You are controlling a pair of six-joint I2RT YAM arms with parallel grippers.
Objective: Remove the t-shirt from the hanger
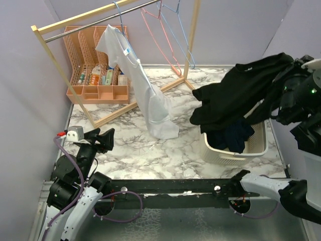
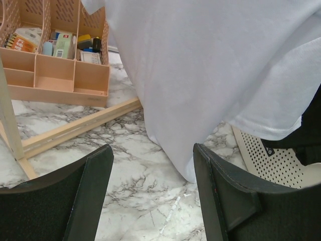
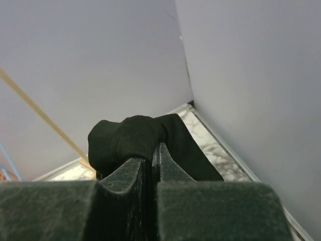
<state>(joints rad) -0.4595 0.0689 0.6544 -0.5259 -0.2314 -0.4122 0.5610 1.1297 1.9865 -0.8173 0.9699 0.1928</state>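
Top external: high, facing rack [image 1: 75,19]. Left wrist: low, sharing t-shirt [image 2: 200,65]. Right: faces wall [image 3: 100,60].

Lab test cell, plain walls [image 1: 235,30], marble tabletop [image 1: 130,145]

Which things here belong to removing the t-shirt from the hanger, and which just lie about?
For the job: white t-shirt, blue hanger, rack, left gripper, basket, black garment in the right gripper.
Lying about: orange organizer, empty hangers.
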